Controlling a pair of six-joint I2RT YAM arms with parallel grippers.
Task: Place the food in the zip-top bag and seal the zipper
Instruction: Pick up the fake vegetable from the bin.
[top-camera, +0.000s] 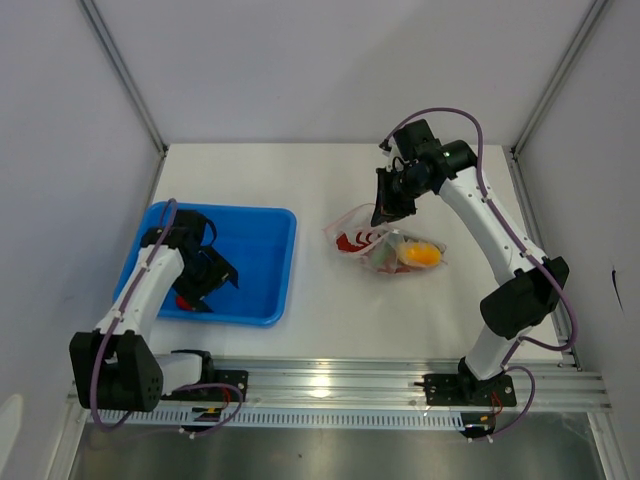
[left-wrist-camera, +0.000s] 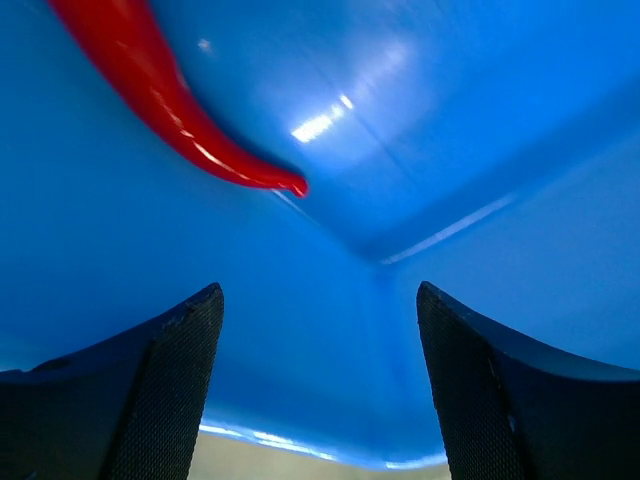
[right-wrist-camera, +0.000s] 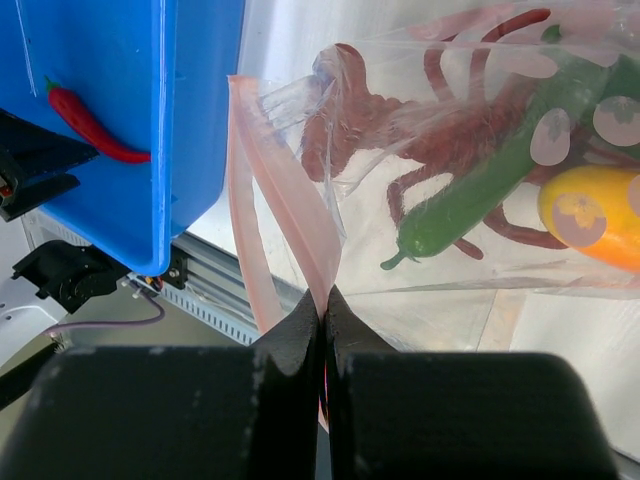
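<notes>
Left gripper (left-wrist-camera: 320, 300): spread wide inside the blue tray (left-wrist-camera: 480, 130), nothing between the fingers — a red chili (left-wrist-camera: 180, 110) lying just ahead.
Right gripper (right-wrist-camera: 323, 300): pressed together, pinching the zipper (right-wrist-camera: 250, 200) at the bag's mouth.
Zip-top bag (top-camera: 385, 245): on the table (top-camera: 330, 180), right of the tray.
Bag contents: green pepper (right-wrist-camera: 480, 190) and yellow-orange fruit (right-wrist-camera: 590, 215) — side by side, seen through the plastic.

No letter, number, brand name or sign can be read in any of the three views. The zip-top bag (right-wrist-camera: 290, 110) carries pale round flower motifs and a large dark-red lobster-like figure printed on its clear plastic, no words. The blue tray (top-camera: 283, 262), the worktop (top-camera: 300, 180) and the metal rail (top-camera: 340, 385) along its near edge bear no legible marking.
</notes>
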